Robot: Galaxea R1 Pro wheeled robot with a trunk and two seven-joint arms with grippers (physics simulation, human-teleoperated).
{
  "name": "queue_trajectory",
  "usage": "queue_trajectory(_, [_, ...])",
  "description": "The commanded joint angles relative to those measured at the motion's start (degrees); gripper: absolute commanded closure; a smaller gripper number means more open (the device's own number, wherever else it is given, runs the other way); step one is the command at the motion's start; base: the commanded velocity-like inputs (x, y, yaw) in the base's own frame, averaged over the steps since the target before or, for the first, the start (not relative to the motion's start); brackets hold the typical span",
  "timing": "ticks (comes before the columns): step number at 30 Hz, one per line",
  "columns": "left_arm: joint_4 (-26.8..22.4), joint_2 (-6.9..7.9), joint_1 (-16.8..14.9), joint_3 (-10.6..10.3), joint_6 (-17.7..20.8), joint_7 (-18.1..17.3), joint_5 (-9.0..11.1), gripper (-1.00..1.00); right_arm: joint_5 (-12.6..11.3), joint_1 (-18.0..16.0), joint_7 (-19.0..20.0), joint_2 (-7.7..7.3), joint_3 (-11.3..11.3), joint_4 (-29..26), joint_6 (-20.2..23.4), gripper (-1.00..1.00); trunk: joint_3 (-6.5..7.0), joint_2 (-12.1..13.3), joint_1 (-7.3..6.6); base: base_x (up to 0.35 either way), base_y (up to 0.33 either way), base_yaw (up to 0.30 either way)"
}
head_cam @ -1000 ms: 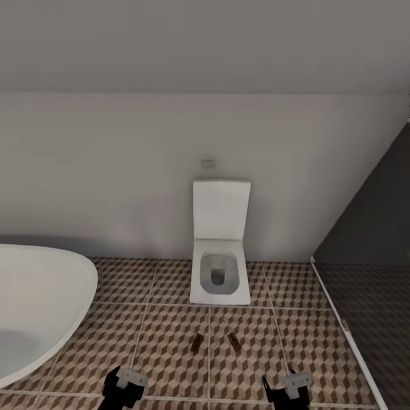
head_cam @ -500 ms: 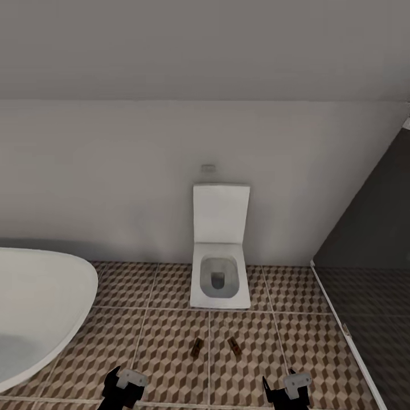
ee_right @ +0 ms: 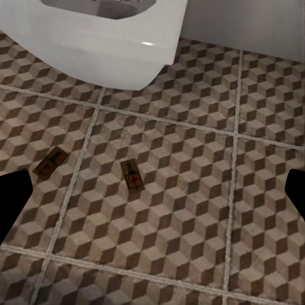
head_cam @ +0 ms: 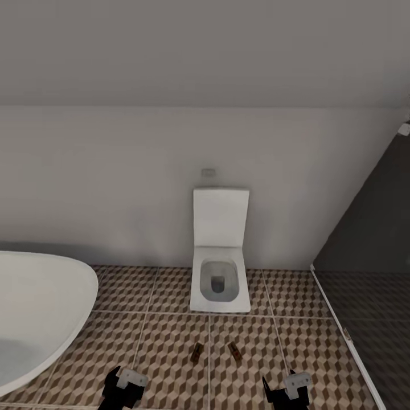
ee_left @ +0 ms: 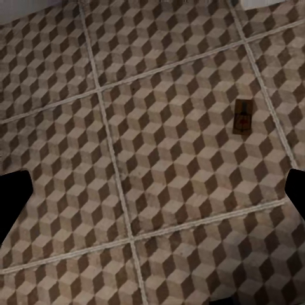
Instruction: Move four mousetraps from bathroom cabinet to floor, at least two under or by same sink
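Two mousetraps lie flat on the cube-patterned bathroom floor (head_cam: 165, 347) in front of the toilet: one small brown board (head_cam: 196, 353) to the left, the other (head_cam: 235, 351) to the right. The right wrist view shows both, one (ee_right: 51, 162) and the other (ee_right: 131, 175), below the toilet bowl. The left wrist view shows a single mousetrap (ee_left: 242, 116) on the tiles. My left gripper (head_cam: 123, 388) and right gripper (head_cam: 286, 390) hang low at the near edge, both open with nothing between the fingers. The cabinet and the sink are out of view.
A white square toilet (head_cam: 219, 267) stands against the grey wall. A white oval bathtub (head_cam: 34, 313) curves in at the left. A dark glass partition (head_cam: 370, 273) with a pale floor rail closes off the right side.
The whole head view has shifted slightly downward in the picture, so the camera has moved. The mousetraps lie as before and both grippers hold the same pose.
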Motion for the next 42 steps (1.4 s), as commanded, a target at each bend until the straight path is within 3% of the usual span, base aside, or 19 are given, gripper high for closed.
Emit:
queue_trajectory(1, [0.13, -0.07, -0.05, -0.49, -0.25, 0.16, 0.22, -1.0, -0.03, -0.04, -0.08, 0.0, 0.23, 0.05, -0.16, -1.0, 0.0, -0.1, 0.03, 0.0, 0.0, 0.0])
queue_trajectory(42, [0.14, -0.07, -0.05, -0.49, -0.25, 0.16, 0.22, -1.0, -0.03, -0.04, -0.08, 0.01, 0.25, 0.05, -0.16, -1.0, 3.75, -0.1, 0.03, 0.0, 0.0, 0.0])
